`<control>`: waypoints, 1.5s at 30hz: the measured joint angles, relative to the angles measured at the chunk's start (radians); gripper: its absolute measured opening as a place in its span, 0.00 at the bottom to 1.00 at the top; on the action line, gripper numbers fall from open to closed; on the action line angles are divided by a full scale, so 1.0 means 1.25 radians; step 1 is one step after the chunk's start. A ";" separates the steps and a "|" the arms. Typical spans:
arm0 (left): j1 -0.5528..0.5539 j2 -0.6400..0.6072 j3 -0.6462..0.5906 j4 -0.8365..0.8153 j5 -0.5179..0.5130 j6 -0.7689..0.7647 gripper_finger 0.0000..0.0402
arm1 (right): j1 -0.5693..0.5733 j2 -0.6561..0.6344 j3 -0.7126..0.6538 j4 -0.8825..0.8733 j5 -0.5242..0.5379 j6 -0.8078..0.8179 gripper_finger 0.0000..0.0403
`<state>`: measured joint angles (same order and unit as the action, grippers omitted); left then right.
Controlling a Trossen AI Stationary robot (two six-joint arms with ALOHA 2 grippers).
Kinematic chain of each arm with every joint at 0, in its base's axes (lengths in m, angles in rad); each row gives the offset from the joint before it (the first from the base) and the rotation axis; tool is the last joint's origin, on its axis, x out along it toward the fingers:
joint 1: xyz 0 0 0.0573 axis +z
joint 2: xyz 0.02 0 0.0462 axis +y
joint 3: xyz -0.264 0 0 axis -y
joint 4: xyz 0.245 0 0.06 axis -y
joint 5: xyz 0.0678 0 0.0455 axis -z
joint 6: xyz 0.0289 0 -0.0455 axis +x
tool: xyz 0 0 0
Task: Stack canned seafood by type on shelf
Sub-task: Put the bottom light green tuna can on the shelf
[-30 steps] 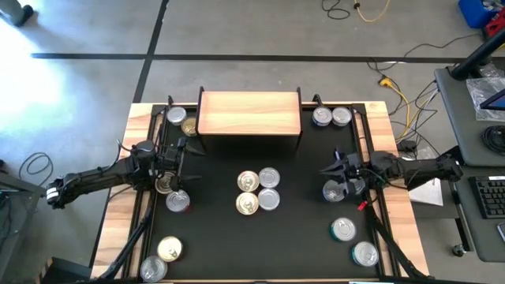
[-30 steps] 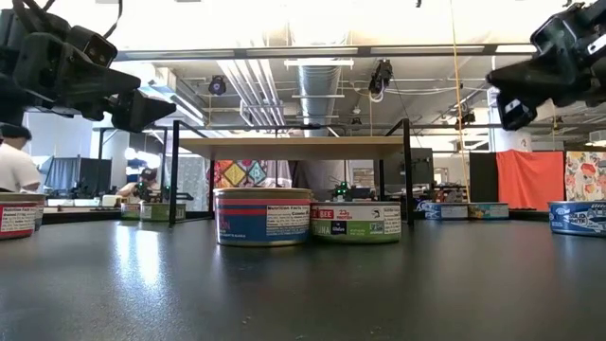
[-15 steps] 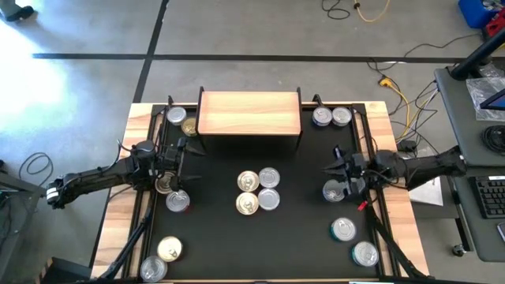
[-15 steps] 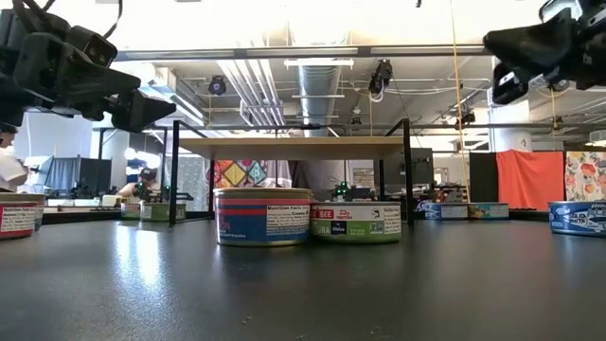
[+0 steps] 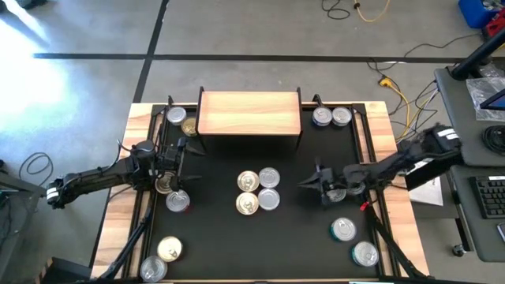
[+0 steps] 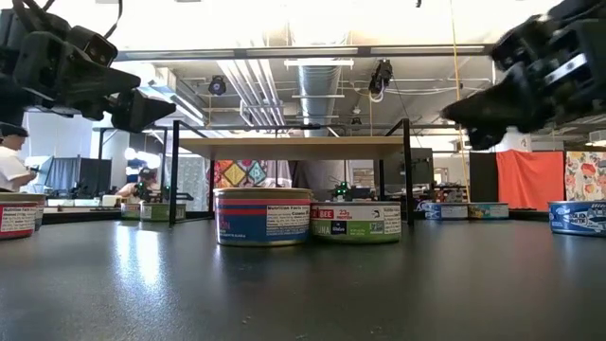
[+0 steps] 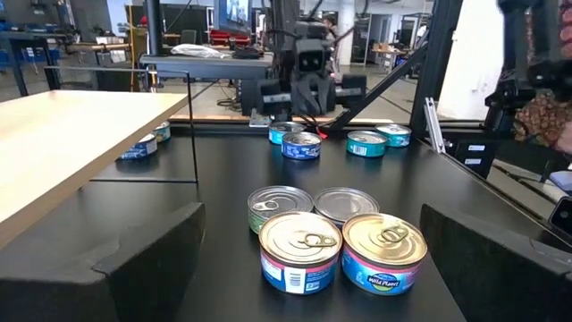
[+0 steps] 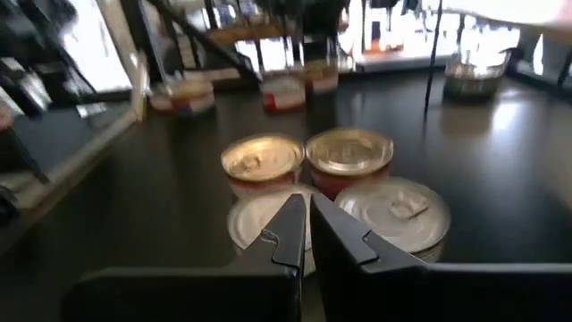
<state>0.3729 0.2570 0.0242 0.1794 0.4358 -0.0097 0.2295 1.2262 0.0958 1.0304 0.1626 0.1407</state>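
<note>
Black-topped table (image 5: 300,237) with wooden rim; light-wood shelf (image 5: 249,113) at its far edge, top bare. Canned seafood: four tins (image 5: 258,190) clustered at table centre, others scattered near the corners and sides. Left gripper (image 5: 188,162), fingers wide apart, holding nothing, above the left side. Right gripper (image 5: 309,182), fingers together, empty, right of the cluster. Beyond: grey floor (image 5: 79,87), cables, desk.
</note>
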 joint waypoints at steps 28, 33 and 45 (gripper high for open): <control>0.000 0.002 0.000 0.015 -0.132 -0.173 0.99 | 0.034 0.386 0.460 -0.440 0.025 0.031 0.08; 0.000 0.002 0.000 0.015 -0.132 -0.173 0.99 | 0.061 0.371 0.483 -0.545 0.026 0.070 0.20; 0.002 0.008 0.000 0.019 -0.132 -0.167 0.99 | 0.148 0.191 0.494 -0.713 0.036 0.089 0.33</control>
<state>0.3748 0.2674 0.0238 0.2031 0.2707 -0.2180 0.4146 1.4645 0.7132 0.1397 0.2071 0.2520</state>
